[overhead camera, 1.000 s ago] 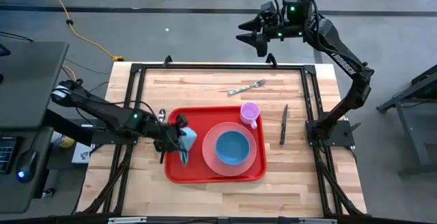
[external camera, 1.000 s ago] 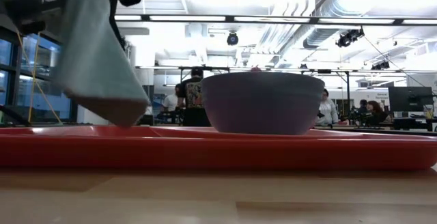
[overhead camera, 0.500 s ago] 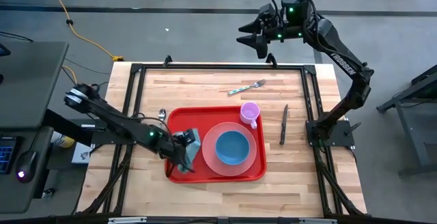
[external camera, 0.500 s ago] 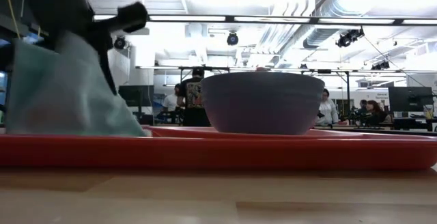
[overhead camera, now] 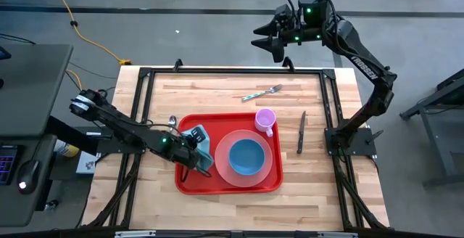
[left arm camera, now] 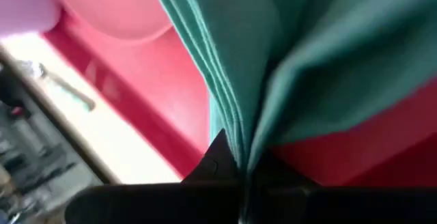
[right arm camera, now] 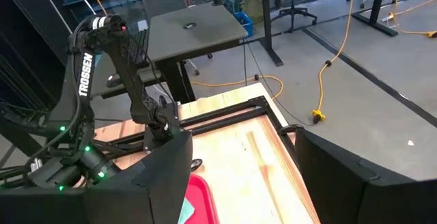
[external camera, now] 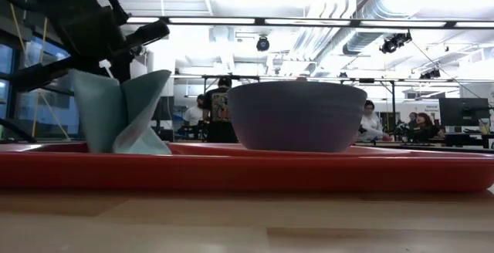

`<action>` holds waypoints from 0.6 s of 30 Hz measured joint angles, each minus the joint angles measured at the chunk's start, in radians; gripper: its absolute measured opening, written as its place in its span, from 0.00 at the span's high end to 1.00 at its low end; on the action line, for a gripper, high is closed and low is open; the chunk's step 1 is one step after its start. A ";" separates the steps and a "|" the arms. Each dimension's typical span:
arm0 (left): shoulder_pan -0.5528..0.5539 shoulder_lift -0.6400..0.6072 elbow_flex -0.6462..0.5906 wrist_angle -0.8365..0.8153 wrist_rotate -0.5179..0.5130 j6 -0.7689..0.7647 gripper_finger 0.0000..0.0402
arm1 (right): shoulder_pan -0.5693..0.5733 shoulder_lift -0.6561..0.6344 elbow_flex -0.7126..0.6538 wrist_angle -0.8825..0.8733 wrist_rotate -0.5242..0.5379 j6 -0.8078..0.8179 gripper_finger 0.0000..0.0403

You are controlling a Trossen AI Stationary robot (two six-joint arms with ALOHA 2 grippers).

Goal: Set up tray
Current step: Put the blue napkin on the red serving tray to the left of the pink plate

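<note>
The red tray (overhead camera: 190, 182) lies in the middle of the table. It carries a pink plate (overhead camera: 223, 167) with a blue bowl (overhead camera: 247, 156) and a purple cup (overhead camera: 265, 120). My left gripper (overhead camera: 191, 146) is low over the tray's left part, shut on a folded teal napkin (overhead camera: 200, 138), which also shows in the low view (external camera: 123, 114). My right gripper (overhead camera: 270, 42) hangs open, high beyond the table's far edge, with nothing between its fingers (right arm camera: 164, 176). My left gripper pinches the folded napkin between its two fingers, several layers together (left arm camera: 235, 142). The fingers slant down at it from the table's left. The napkin stands upright and buckled below them, its lower end (external camera: 127, 146) resting on the tray's floor.
A fork (overhead camera: 262, 93) lies on the wood beyond the tray. A knife (overhead camera: 301, 131) lies to the tray's right, and a spoon (overhead camera: 172, 122) sits by its far left corner. A black frame (overhead camera: 232, 71) runs around the table. People stand in the room behind.
My left gripper has gone down onto the tray's left part with the napkin, tipping steeper. The napkin hung clear above the tray a second ago. Now its lower end rests on the tray floor and it has buckled into two upright folds.
</note>
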 joint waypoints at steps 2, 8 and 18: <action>0.001 0.000 0.000 -0.004 0.064 0.020 0.94 | 0.000 0.000 0.000 0.000 0.000 -0.008 0.41; 0.001 0.000 0.000 -0.032 0.118 -0.056 0.93 | 0.000 0.000 0.000 -0.007 -0.001 -0.014 0.41; 0.001 0.000 0.000 -0.082 0.208 -0.101 0.62 | 0.000 0.000 0.000 -0.018 -0.001 -0.015 0.41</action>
